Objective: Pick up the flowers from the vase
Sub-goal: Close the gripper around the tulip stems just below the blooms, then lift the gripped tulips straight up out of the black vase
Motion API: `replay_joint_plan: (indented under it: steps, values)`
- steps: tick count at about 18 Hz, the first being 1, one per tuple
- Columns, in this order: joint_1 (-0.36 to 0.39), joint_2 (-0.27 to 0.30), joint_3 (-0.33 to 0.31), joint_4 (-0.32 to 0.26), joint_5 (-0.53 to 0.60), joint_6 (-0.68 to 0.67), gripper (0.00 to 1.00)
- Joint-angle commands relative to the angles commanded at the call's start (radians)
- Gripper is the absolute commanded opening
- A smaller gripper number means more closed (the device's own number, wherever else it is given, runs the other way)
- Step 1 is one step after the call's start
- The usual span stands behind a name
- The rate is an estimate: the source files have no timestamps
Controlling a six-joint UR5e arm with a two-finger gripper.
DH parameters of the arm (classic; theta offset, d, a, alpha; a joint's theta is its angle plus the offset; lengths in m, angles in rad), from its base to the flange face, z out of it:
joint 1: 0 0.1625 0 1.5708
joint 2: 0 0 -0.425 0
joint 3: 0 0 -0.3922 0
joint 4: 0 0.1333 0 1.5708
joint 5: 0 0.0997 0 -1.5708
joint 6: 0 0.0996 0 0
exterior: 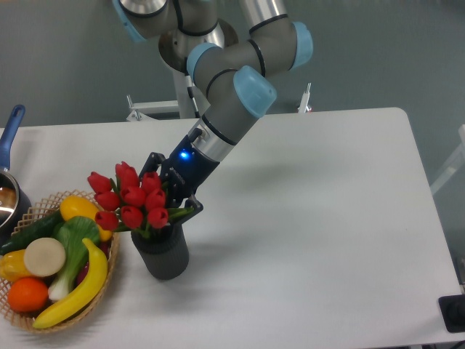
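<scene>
The flowers (127,200) stand in the vase (161,251) near the front left of the bench (312,218), their red buds leaning toward the wicker basket (109,273) that sits just beside the vase. The gripper (176,196) comes in low and slanted from behind and to the right of the bunch, which looks like the sensible line: it reaches the stems and leaves just above the vase rim instead of crushing the buds from above. Its dark fingers (190,206) sit against the green leaves at the back of the bunch, but the buds hide the far side, so I cannot tell whether they are closed on the stems or only flanking them. The bunch is not yet clear of the vase, so the lift seems not yet done. For room, the right and rear of the bench are open, and straight up above the vase nothing stands in the way. The left is tight: the basket, heaped with a banana (76,287) and other produce, almost touches the vase, and a blue-handled pot (9,156) sits at the left edge. A pull upward and rightward would likely avoid dragging the vase over.
</scene>
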Motion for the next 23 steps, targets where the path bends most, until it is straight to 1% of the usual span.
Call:
replay_joint_plan:
  steps: [8, 12, 16, 18, 23]
  values:
    - [0.008, 0.009, 0.003, 0.000, -0.038, -0.005, 0.49]
    - [0.015, 0.018, 0.014, -0.002, -0.051, -0.052, 0.49]
    - [0.015, 0.055, 0.023, 0.000, -0.052, -0.115, 0.49]
    - [0.015, 0.078, 0.035, -0.002, -0.067, -0.173, 0.50]
    - [0.015, 0.109, 0.041, -0.002, -0.077, -0.213, 0.50]
